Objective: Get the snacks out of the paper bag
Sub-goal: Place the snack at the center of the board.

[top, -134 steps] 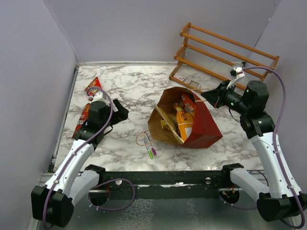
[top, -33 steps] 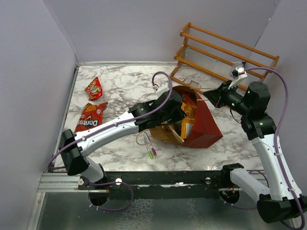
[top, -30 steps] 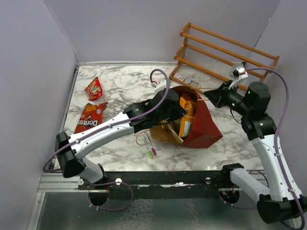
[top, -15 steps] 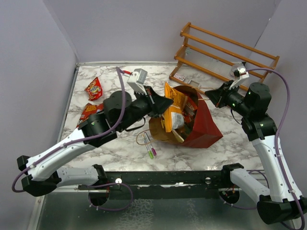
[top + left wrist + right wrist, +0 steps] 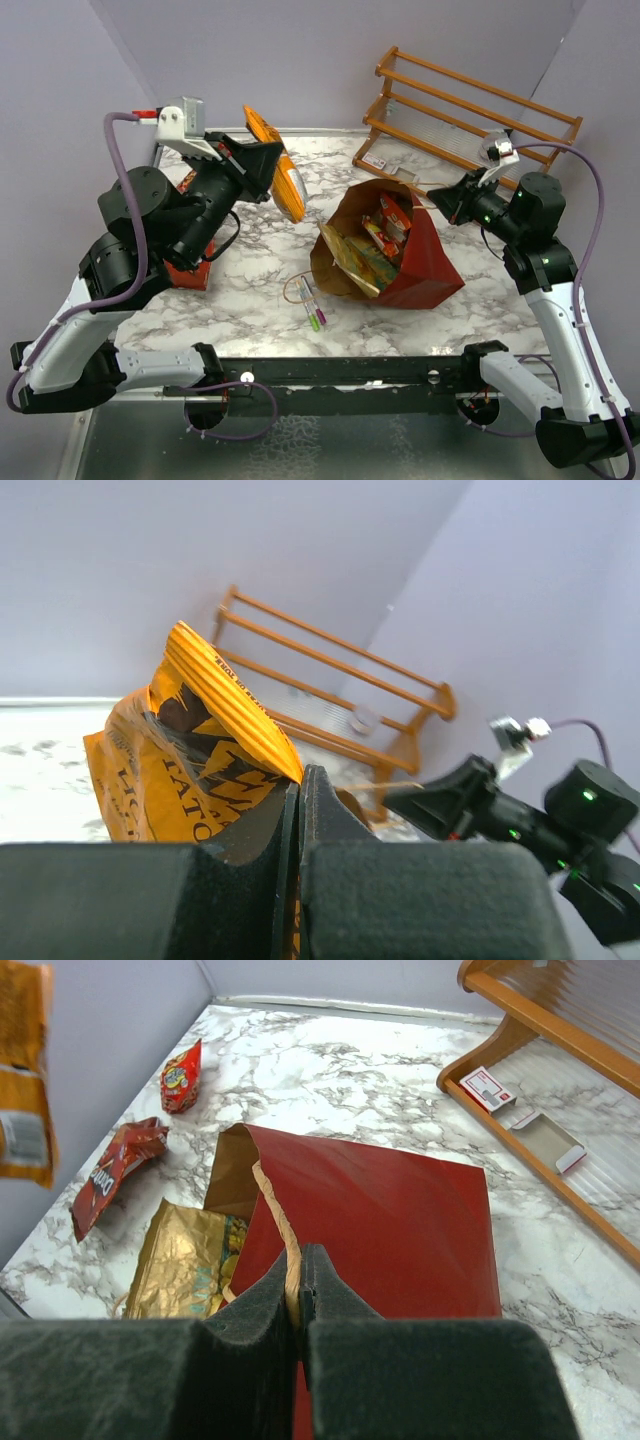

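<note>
The red paper bag (image 5: 428, 262) lies on its side in the middle of the table, its brown mouth facing left. My right gripper (image 5: 441, 201) is shut on its string handle (image 5: 279, 1210) and holds the top edge up. A tan-and-teal chip bag (image 5: 352, 262) and small red packets (image 5: 390, 216) show inside the bag. My left gripper (image 5: 266, 160) is high above the table's far left, shut on an orange snack packet (image 5: 287, 184) that hangs from its fingers. The red Doritos bag (image 5: 112, 1176) and a small red packet (image 5: 181, 1075) lie on the table at the left.
A wooden slatted rack (image 5: 470, 110) stands at the back right, with a small card (image 5: 489, 1087) on its lowest shelf. Two marker pens (image 5: 313, 306) lie in front of the bag's mouth beside a loose string loop. Grey walls close the left, back and right.
My left arm pulled the orange packet out of the bag and carried it up and to the left. The right gripper kept its hold on the handle.
</note>
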Controlling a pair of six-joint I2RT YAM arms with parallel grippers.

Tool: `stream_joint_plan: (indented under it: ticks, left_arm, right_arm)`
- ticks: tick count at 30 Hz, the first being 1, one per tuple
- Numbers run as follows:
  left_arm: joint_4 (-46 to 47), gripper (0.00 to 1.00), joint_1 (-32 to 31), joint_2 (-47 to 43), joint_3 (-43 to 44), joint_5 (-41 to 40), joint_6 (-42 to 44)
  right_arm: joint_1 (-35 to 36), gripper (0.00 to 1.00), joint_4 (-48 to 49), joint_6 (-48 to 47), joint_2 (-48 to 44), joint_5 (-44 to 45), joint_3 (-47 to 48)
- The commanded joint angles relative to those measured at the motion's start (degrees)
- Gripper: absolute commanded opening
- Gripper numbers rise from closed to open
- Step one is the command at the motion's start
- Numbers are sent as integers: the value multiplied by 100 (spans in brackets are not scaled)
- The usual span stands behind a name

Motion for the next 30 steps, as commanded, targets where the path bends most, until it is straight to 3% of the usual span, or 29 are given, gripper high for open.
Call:
stream_joint_plan:
  ticks: [1, 6, 10, 13, 21, 30]
  left_arm:
    - [-98, 0, -16, 123, 382, -1188, 1031]
    - [249, 0, -20, 284, 2, -2310, 1709]
    - [831, 0, 149, 452, -238, -2481, 2216]
    - [843, 0, 733, 709, -162, -1950, 2152]
    - [774, 0, 3041, 1688, -135, 452, 1088]
    - [1712, 0, 4291, 3401, 142, 1850, -283]
  right_arm:
    - [14, 1, -30, -63, -101, 114, -70]
    - [14, 1, -33, -62, -102, 134, -57]
    - [14, 1, -43, -63, -76, 109, -23]
    - [14, 1, -52, -62, -75, 100, -22]
    - [14, 1, -55, -68, -67, 123, 0]
    - [14, 1, -17, -66, -21, 129, 5]
